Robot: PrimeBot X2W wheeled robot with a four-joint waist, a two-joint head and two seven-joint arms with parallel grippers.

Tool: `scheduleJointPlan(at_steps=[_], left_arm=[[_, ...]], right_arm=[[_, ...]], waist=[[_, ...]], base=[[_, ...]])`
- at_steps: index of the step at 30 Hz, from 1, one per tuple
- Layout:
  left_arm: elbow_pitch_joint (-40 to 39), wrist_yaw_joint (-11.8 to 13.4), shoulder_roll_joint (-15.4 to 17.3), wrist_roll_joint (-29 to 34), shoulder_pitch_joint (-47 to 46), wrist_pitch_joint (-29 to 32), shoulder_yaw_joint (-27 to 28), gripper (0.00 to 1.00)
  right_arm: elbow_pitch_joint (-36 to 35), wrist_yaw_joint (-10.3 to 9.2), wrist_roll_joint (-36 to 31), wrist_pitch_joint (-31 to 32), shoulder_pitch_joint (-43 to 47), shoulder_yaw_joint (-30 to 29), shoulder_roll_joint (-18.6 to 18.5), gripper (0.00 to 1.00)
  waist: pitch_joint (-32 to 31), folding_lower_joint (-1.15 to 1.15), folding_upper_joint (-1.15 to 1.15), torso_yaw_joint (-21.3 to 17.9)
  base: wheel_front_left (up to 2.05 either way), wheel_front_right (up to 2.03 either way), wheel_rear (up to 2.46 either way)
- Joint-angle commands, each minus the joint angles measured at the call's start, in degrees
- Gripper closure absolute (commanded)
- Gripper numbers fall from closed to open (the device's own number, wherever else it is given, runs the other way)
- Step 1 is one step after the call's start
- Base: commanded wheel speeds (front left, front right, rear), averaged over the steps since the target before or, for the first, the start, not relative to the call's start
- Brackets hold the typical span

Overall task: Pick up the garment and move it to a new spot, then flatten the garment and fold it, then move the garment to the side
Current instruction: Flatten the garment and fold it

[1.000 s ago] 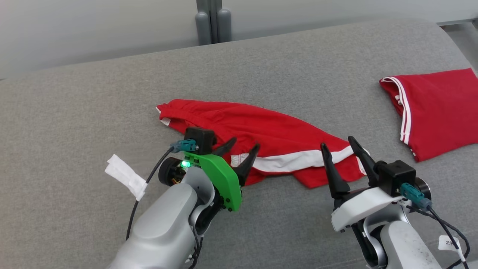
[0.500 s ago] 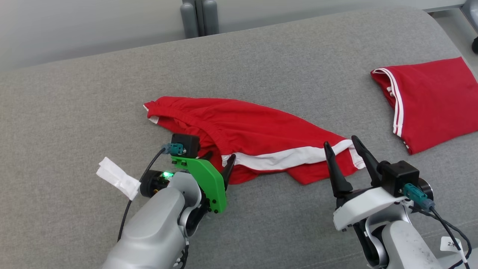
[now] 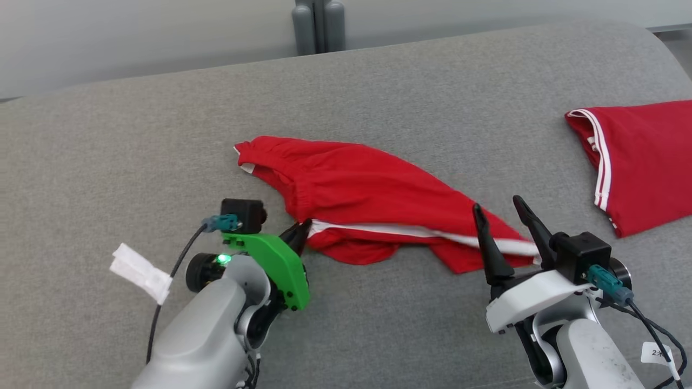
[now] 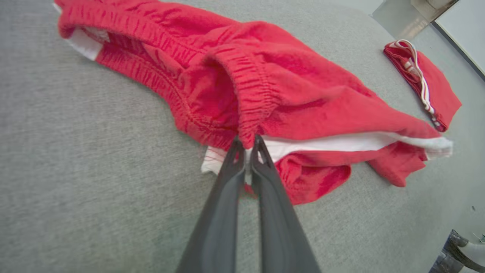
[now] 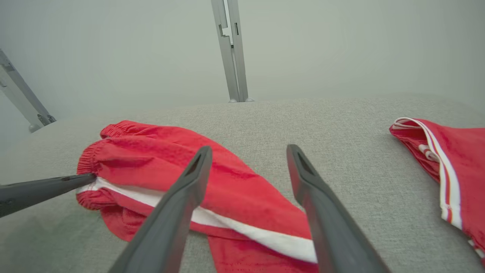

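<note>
Flanking garment, second red cloth right, white tag left

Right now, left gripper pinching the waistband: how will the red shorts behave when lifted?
Likely floppy: red shorts lie creased, so they'd hang from the left gripper. Probably light, thin knit. One-point pinch; far leg may drag on the cushion.

Bare grey cushion around the red shorts; folded red garment far right.

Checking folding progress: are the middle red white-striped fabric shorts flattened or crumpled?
Crumpled: the middle red white-striped fabric shorts lie bunched with overlapping, wrinkled layers.
</note>
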Motion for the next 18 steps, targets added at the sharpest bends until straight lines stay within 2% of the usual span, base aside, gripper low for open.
scheduleJointPlan(at_steps=[1, 9, 17, 18], left_arm=[[-0.78, 0.5, 1.26, -0.93, 1.91, -0.21, 0.43, 1.0], [-5.98, 3.46, 4.53, -2.77, 6.73, 0.78, 2.07, 1.0], [-9.74, 8.04, 7.38, -2.75, 9.58, -0.04, 3.58, 1.0], [-10.0, 8.28, 7.64, -2.72, 9.87, -0.16, 3.62, 0.54]], right_arm=[[-0.24, -0.09, -0.13, 0.18, 0.68, -0.02, -0.21, 0.0], [-0.58, -0.09, -0.16, 0.84, 0.95, 0.28, -0.28, 0.0], [-0.76, -0.09, -0.34, 1.24, 1.32, 0.13, -0.23, 0.0], [-0.75, -0.09, -0.35, 1.24, 1.35, 0.18, -0.22, 0.0]], waist=[[-0.56, 0.0, 0.0, 2.02], [-1.44, 0.0, 0.0, 5.69], [-2.15, 0.0, 0.0, 7.4], [-2.18, 0.0, 0.0, 7.52]], base=[[0.0, 0.0, 0.0], [0.0, 0.0, 0.0], [0.0, 0.0, 0.0], [0.0, 0.0, 0.0]])
